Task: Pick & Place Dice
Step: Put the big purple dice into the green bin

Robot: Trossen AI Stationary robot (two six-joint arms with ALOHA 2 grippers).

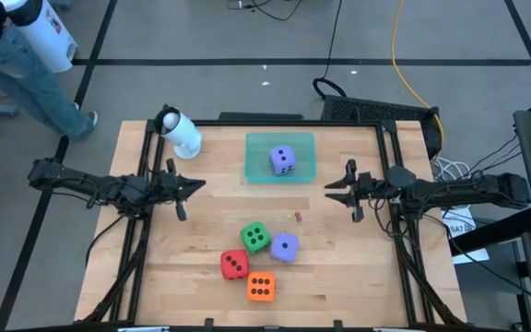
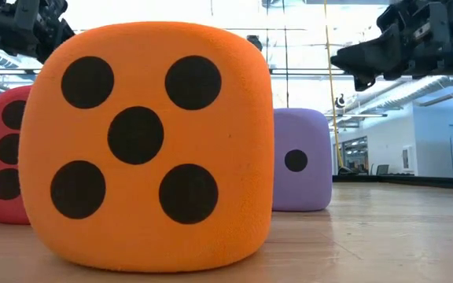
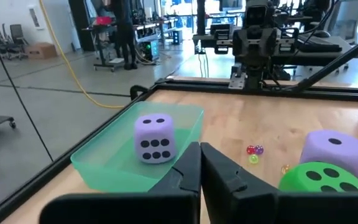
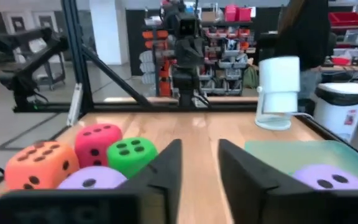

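- With four dice bunched at the near end of the worktop (image 1: pixel 358 267), my main worry is the crowding: the orange die (image 1: pixel 261 287) sits nearest, touching or almost touching the red die (image 1: pixel 234 266), and the green die (image 1: pixel 255 237) is pressed close against the loose purple die (image 1: pixel 285 246). I judge that fingers coming down on any one of them could nudge a neighbour or pinch two soft corners at once.
- A few tiny coloured bits (image 3: pixel 254 151) lie on the wood just past the green and purple pair; a claw sweeping low could scatter them, though I can't tell what they are.
- The left claw (image 1: pixel 194 187) hovers over the left side of the worktop, its fingers pressed nearly together and holding nothing. It would need to spread before any grab, or it will just push a die away.
- The right claw (image 1: pixel 336 190) hangs opposite on the right, fingers spread apart and empty.
- Farther back, the teal tray (image 1: pixel 258 157) holds one thing only, the second purple die (image 1: pixel 282 160), sitting roughly in its middle. The tray is shallow, so I reckon a die dropped from height might bounce out.
- A white roll-like object (image 1: pixel 179 131) lies near the far left corner, clear of the work.
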